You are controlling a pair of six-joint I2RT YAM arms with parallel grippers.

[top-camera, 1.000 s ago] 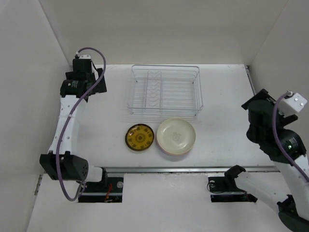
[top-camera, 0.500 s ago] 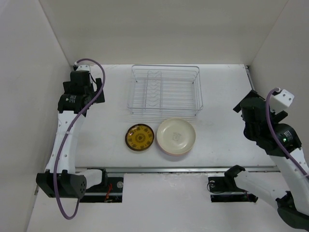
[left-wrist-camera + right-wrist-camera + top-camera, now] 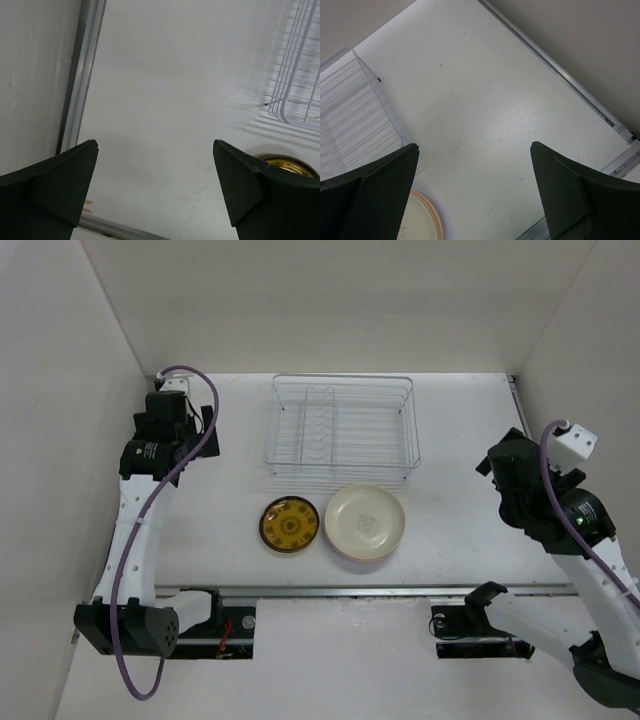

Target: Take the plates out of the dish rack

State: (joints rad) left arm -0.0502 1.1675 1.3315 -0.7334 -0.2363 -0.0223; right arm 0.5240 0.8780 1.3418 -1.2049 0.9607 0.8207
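Observation:
The silver wire dish rack stands at the back middle of the table with no plates in it. In front of it lie a stack of large plates with a cream one on top and a small mustard-yellow patterned plate. My left gripper is open and empty at the left, away from the rack; its wrist view shows the rack's corner and the patterned plate's rim. My right gripper is open and empty at the right; its view shows the rack and the stack's pink rim.
White walls close in the table on the left, back and right. A metal rail runs along the table's near edge, with the arm bases below it.
The left arm has drawn slightly back toward the table's near edge. The right arm has moved left and lowered toward the table. The plates and rack have not moved.

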